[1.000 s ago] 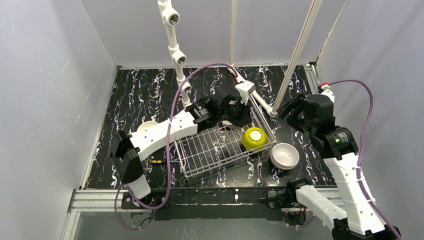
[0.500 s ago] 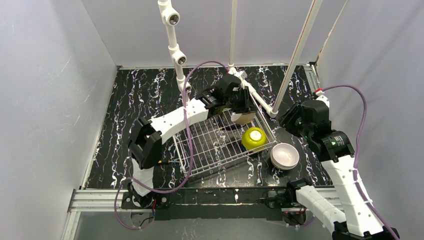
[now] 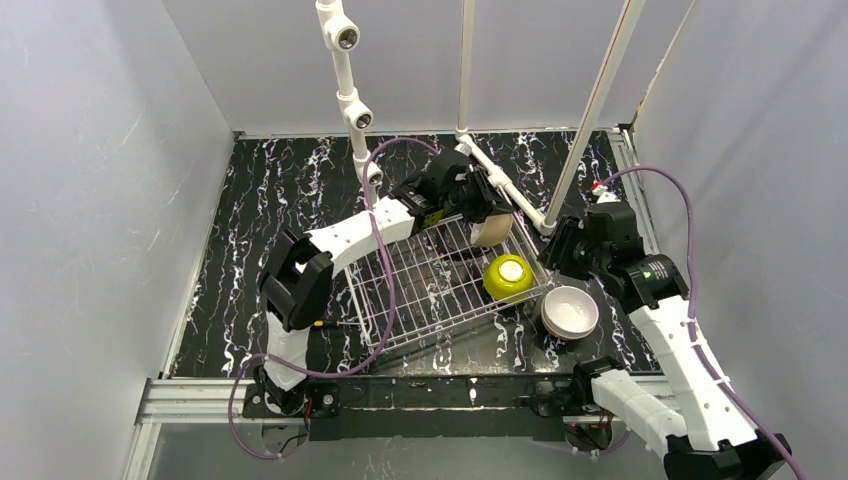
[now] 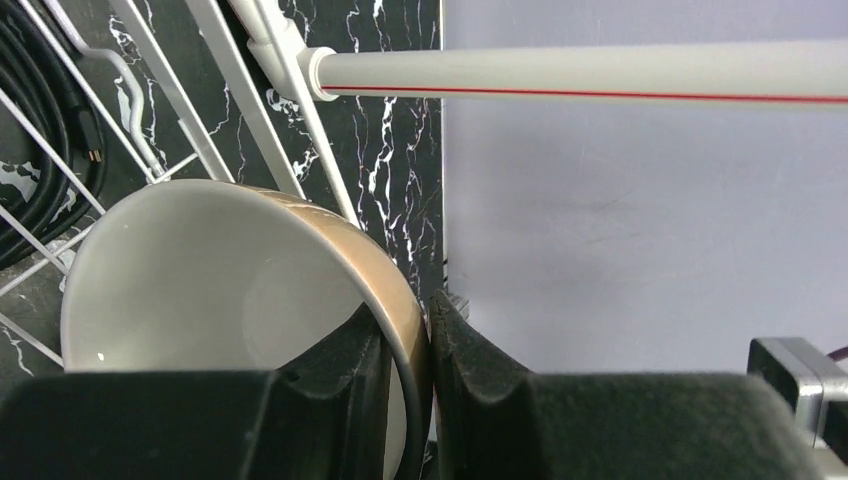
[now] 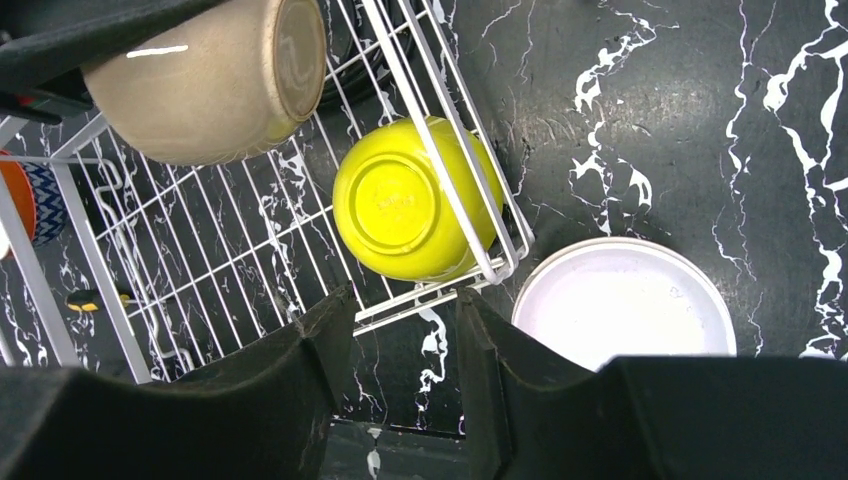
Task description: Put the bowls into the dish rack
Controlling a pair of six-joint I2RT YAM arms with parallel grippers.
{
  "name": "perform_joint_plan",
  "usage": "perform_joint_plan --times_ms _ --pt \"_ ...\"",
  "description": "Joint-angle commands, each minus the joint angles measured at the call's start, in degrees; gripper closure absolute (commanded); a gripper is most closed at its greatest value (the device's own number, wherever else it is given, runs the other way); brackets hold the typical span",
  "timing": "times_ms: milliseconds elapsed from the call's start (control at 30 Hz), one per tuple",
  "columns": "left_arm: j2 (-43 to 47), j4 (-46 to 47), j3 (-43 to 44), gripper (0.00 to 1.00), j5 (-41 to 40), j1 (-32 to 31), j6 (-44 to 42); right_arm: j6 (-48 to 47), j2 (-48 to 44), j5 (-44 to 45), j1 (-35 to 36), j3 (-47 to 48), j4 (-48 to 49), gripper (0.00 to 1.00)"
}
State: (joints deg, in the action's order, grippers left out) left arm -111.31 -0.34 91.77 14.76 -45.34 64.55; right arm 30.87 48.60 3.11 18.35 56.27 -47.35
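Pinching the rim of a tan bowl [image 4: 220, 290] with the left gripper [image 4: 428, 350], one finger inside the wall and one outside, clamped tight. Held on its side just under the gripper, over the far right corner of the dish rack [image 3: 420, 290]; cannot tell whether touching the wire yet. Judged step: setting this bowl down in the rack. Best done by lowering slowly, keeping the tilt for a lean against the grid, and letting go only once resting on the wires. Needs watching for the rim catching on the rack's side wall right beside the fingers.

Just beyond the left gripper: white pipe frame [image 4: 600, 85], close to the bowl's rim, so little room for swinging outward. Off to the gripper's left, behind the rack wires: black cable [image 4: 40, 130]. Next to the held bowl, toward the arm bases: yellow-green bowl [image 5: 405, 200], already in the rack, base up, tucked into the corner. Worth leaving a gap to avoid knocking it.

Hovering with the right gripper [image 5: 405, 300], fingers spread and holding nothing, above the rack's near right corner. Below and to its right: white bowl [image 5: 625, 305], upright on the table [image 5: 700, 120], outside the rack and just beside it. Far to its left, cut off at the edge of view: orange bowl [image 5: 12, 195] and blue-patterned bowl [image 5: 45, 205]; cannot tell whether inside the rack. Probably next for the right gripper: the white bowl, an easy reach from there.
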Motion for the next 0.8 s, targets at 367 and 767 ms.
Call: perform_joint_plan --times_ms 367,767 --pt "2.90 15.60 -9.06 1.00 -11.23 0.61 16.28 -3.14 -0.64 -0.98 -0.19 -0.74 2.90 0.48" --pt "-0.04 22.83 -11.94 1.00 -10.92 0.77 21.40 -3.62 -0.96 0.03 -0.18 -1.17 2.63 0.47"
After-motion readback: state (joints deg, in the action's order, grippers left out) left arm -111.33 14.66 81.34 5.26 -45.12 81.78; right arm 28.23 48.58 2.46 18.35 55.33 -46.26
